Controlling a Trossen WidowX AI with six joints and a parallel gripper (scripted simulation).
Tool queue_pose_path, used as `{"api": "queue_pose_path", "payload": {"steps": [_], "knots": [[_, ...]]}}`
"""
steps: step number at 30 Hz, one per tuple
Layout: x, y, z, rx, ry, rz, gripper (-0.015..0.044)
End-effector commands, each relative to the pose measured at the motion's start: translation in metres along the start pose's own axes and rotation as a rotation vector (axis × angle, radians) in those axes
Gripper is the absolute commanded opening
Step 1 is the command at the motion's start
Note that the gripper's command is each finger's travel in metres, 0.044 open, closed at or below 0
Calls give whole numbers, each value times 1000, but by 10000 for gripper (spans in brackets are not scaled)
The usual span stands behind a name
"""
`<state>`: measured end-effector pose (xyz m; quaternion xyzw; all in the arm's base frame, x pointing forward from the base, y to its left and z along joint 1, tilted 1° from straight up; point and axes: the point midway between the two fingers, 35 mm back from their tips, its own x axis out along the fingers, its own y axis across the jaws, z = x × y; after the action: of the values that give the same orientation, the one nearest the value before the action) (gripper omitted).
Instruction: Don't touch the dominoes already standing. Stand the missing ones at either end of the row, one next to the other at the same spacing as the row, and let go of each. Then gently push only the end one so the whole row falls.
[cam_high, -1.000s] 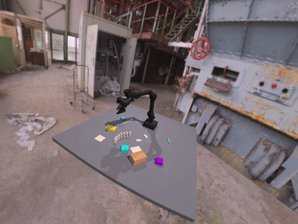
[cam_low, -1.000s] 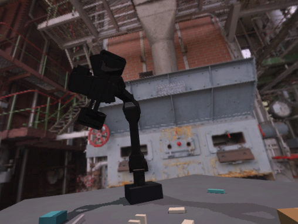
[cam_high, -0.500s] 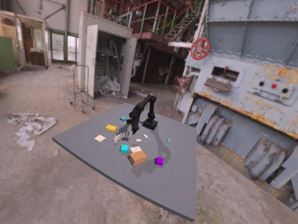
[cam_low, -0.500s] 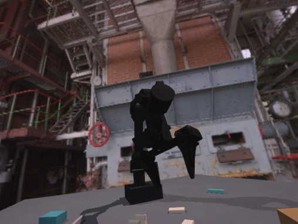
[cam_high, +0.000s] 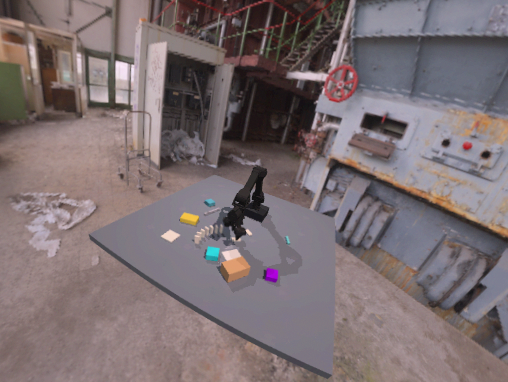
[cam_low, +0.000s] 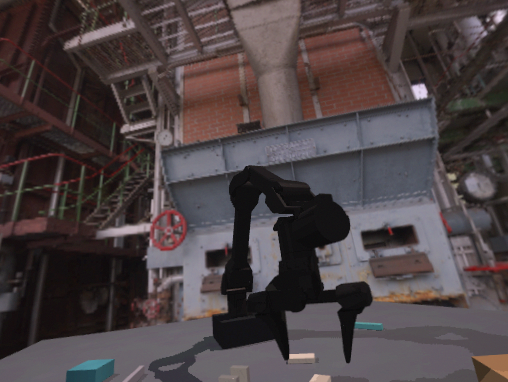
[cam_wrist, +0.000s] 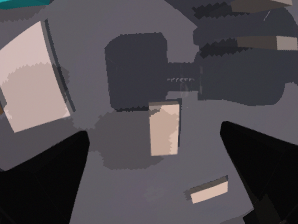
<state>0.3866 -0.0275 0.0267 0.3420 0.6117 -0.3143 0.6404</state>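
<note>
Concrete floor (cam_high: 100, 320) spreads around a gray table (cam_high: 280, 320) (cam_low: 100, 345) (cam_wrist: 150, 205), and on it we have 2 loose dominoes, both down flat. Domino 1 (cam_low: 320, 378) (cam_wrist: 164, 129) is right in the picture for the gripper (cam_high: 238, 234) (cam_low: 317, 360) (cam_wrist: 156, 133): the wrist view puts it between the 2 fingertips, apart from both. Domino 2 (cam_high: 249, 232) (cam_low: 302, 358) (cam_wrist: 210, 192) lies on the base side of it, turned at an angle, and in the wrist view it shows lower down, near the right-hand fingertip.

And what a spread on that gripper! Wide open, 2 fingers pointing down at the table, nothing in their grasp. The arm (cam_high: 257, 185) (cam_low: 242, 240) is folded over, reaching down from above.

Just beside all this, the curved row (cam_high: 210, 231) (cam_low: 240, 372) (cam_wrist: 287, 43) is up on its feet, off to the upper right in the wrist view. Further out, a pale slab (cam_high: 231, 255) (cam_wrist: 37, 80) sits between the cyan block (cam_high: 212, 253) and the orange box (cam_high: 235, 269) (cam_low: 495, 367), with the purple block (cam_high: 272, 275) beyond. Over past the row: a yellow block (cam_high: 189, 218) and a pale tile (cam_high: 170, 235). A teal stick (cam_high: 287, 240) (cam_low: 368, 326) lies well apart, across from the row.
</note>
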Motion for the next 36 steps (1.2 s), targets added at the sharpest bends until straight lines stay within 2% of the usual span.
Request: {"api": "queue_pose_path", "payload": {"steps": [1,20,32,33,36], "knots": [[29,-7,-2,-2,9,-21,440],[44,-9,-1,-2,9,-21,440],[44,-9,-1,-2,9,-21,125],[44,-9,-1,-2,9,-21,107],[44,-9,-1,-2,9,-21,107]]}}
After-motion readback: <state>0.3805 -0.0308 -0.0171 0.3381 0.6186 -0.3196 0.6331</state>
